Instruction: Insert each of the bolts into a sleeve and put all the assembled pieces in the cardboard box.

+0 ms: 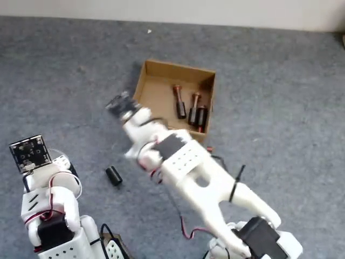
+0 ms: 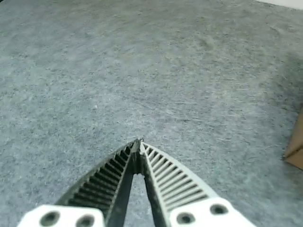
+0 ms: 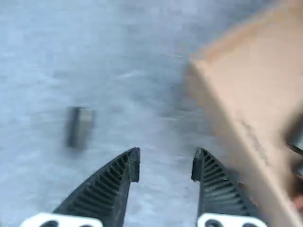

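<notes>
The cardboard box [image 1: 156, 89] stands at the middle back, with three bolts in black sleeves [image 1: 193, 110] lying inside near its right wall. A lone black sleeve [image 1: 114, 176] lies on the carpet in front of the box's left side, and appears in the right wrist view as the sleeve [image 3: 79, 126]. My right gripper [image 1: 122, 105] hovers just outside the box's left front corner. This right gripper [image 3: 165, 163] is open and holds nothing, with the box wall [image 3: 246, 90] beside it. My left gripper [image 2: 138, 143] is shut and empty over bare carpet.
The left arm [image 1: 51, 216] stands at the front left, away from the box. A small reddish piece [image 1: 209, 149] peeks out by the box's front wall, partly hidden by the right arm [image 1: 205, 178]. Grey carpet [image 1: 280, 81] covers the surface.
</notes>
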Motion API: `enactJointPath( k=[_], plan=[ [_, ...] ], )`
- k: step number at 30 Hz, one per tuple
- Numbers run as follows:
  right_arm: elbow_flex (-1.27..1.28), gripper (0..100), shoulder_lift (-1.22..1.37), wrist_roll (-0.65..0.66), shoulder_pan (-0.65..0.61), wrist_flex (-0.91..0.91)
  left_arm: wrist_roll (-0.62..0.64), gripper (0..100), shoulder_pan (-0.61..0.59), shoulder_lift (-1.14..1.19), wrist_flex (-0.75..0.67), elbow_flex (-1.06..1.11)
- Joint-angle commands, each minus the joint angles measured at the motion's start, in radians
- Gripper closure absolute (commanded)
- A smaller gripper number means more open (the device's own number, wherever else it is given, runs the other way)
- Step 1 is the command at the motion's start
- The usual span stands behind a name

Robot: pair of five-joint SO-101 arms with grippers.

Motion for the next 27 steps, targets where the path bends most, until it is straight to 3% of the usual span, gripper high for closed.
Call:
enactJointPath(
  k=[1,11,27],
  plan=[
    [-0.054,83.2,-0.007,-0.080,-0.125,-0.019,0.014,99,-0.016,-0.005,-0.026,-0.015],
    [-0.018,83.2,0.107,-0.158,-0.237,-0.237,0.014,99,-0.018,-0.005,-0.026,-0.016],
    [-0.018,83.2,0.308,-0.161,-0.248,-0.237,0.015,99,-0.068,-0.004,-0.058,-0.007]
  ],
)
